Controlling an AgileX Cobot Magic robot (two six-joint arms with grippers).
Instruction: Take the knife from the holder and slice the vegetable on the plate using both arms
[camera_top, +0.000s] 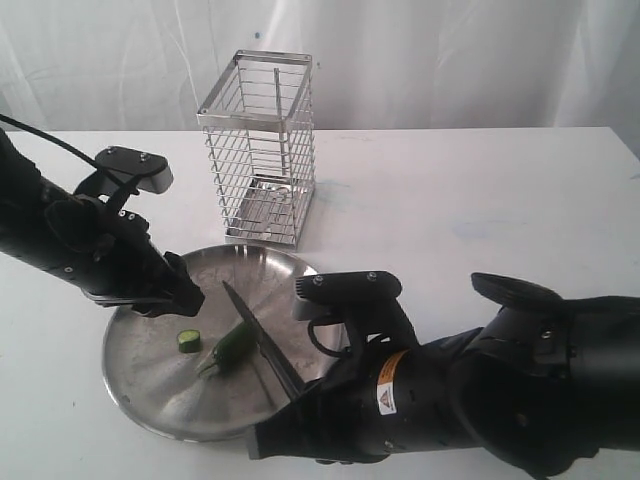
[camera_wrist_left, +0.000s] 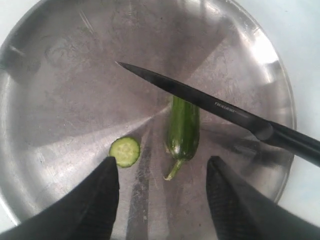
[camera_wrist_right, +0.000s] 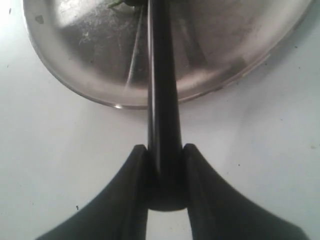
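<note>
The steel plate (camera_top: 140, 360) holds a dark-green vegetable (camera_top: 232, 346) and one cut round slice (camera_top: 188, 340). My right gripper (camera_wrist_right: 164, 152) is shut on the black knife's handle (camera_wrist_right: 162, 125) just off the plate's near rim. The knife blade (camera_top: 258, 335) slants over the vegetable (camera_wrist_left: 183, 131), crossing its far part. My left gripper (camera_wrist_left: 162, 167) is open above the plate (camera_wrist_left: 65, 90); the stem end lies between its fingers and the slice (camera_wrist_left: 124, 151) is next to one fingertip (camera_wrist_left: 111, 167). The chrome wire holder (camera_top: 258, 148) stands behind the plate.
White tabletop (camera_top: 480, 200) spreads to the right of the holder and plate. A white curtain hangs behind the table. The right arm's bulk (camera_top: 480, 390) fills the near right corner, and the left arm (camera_top: 70, 240) overhangs the plate's left rim.
</note>
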